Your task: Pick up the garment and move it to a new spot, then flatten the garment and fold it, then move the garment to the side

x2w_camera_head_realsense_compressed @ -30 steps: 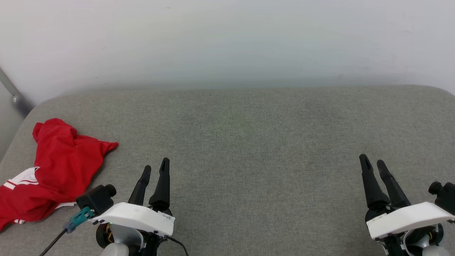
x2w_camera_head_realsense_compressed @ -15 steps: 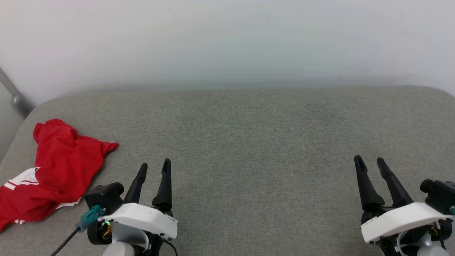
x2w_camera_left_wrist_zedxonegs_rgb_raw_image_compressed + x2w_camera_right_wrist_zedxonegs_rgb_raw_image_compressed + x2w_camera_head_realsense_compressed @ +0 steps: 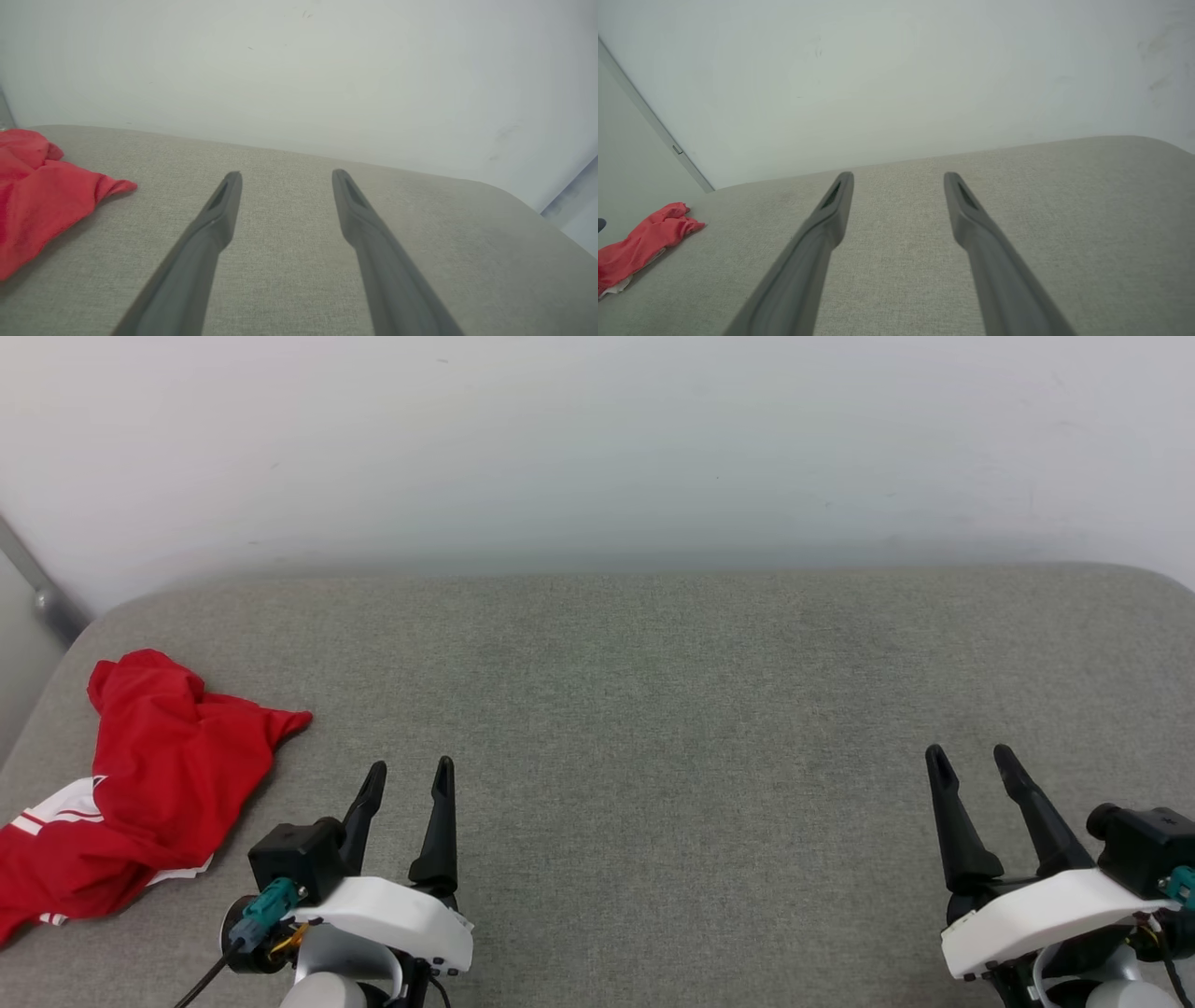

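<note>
At the far left edge of the grey padded surface (image 3: 653,709) lies the garment (image 3: 140,775), a crumpled red heap with a white striped sleeve showing underneath, well apart from both claws. The left gripper (image 3: 411,765) and right gripper (image 3: 968,751) stand spread wide and empty (nothing between the fingers). A pinch into the bunched middle could catch several layers, so the shirt would likely lift as a knot and resist flattening; lying near the edge, it might also slide off. Count: one garment, two grippers.
</note>
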